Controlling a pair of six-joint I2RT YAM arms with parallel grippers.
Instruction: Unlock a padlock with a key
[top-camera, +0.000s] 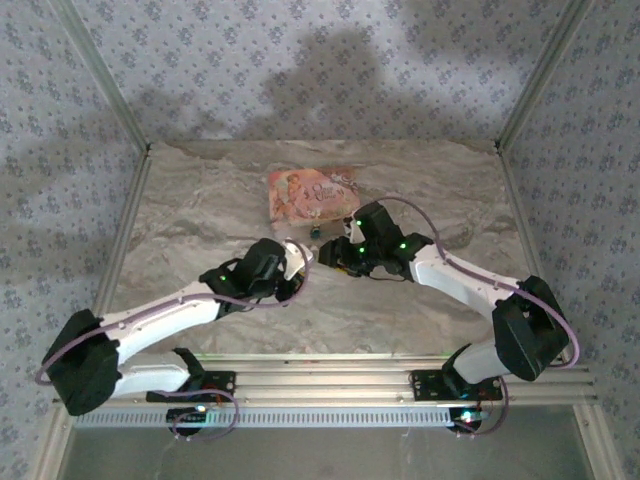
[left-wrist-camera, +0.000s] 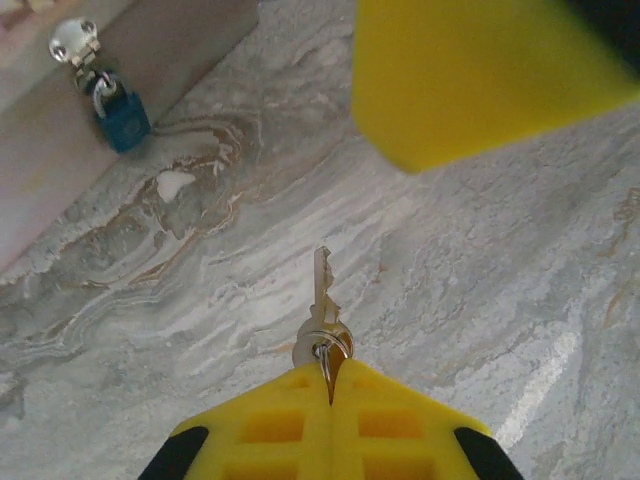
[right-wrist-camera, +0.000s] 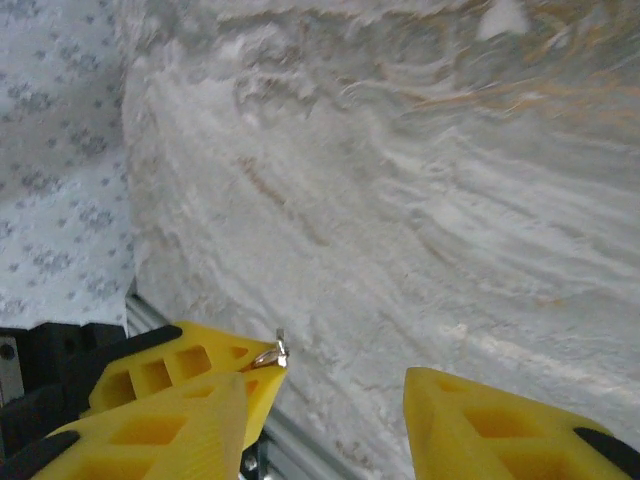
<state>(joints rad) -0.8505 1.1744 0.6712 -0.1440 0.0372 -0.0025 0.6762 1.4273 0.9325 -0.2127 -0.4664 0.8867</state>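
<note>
Pinching the key (left-wrist-camera: 322, 295) in my left fingers (left-wrist-camera: 270, 430), blade toward the padlock (left-wrist-camera: 120, 112), I hold my right fingers (right-wrist-camera: 500, 425) spread to take it.

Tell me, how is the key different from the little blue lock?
The key is thin and silvery all over, while the padlock has a chunky blue body with a silvery loop on top. The key is pinched in the left tool, while the padlock hangs from a shiny clasp with nothing gripping it. The key points away from the tool, while the padlock dangles. Both are small with shiny metal parts.
</note>
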